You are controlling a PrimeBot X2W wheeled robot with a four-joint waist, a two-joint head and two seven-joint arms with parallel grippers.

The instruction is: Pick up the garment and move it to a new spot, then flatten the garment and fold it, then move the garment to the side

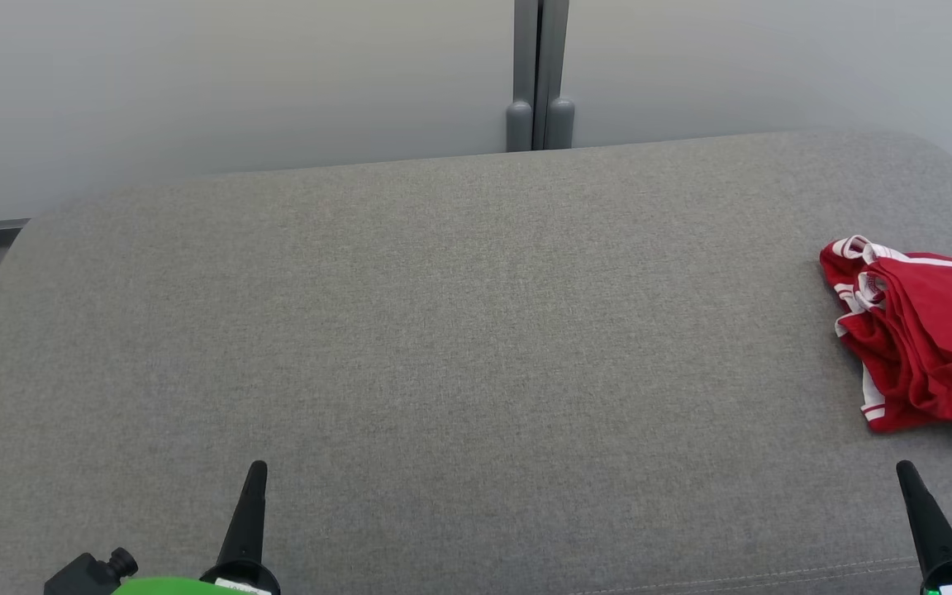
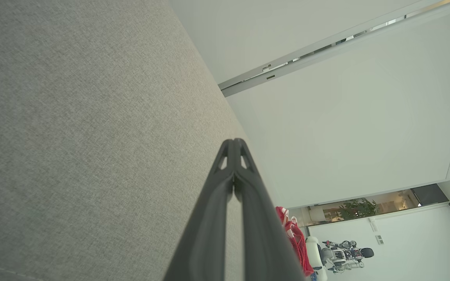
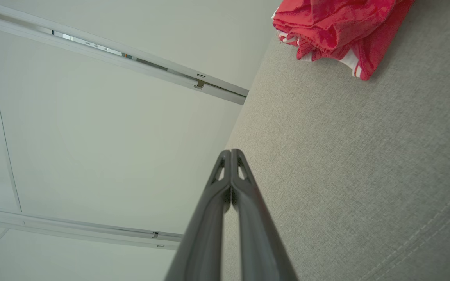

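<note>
The garment (image 1: 926, 335) is red with white trim and lies bunched at the right edge of the grey cushioned surface (image 1: 459, 330). It also shows in the right wrist view, garment (image 3: 338, 27), and small in the left wrist view, garment (image 2: 295, 238). My right gripper (image 1: 906, 469) is at the lower right, shut and empty, a short way in front of the garment. At the lower left, far from the garment, my left gripper (image 1: 257, 468) is also shut and holds nothing. In each wrist view the fingers meet at their tips: left gripper (image 2: 233, 141), right gripper (image 3: 231, 152).
Behind the surface stand pale wall panels with a grey post (image 1: 539, 74) at the seam. A stitched seam (image 1: 773, 574) runs near the front edge. Another robot (image 2: 344, 253) stands in the room beyond.
</note>
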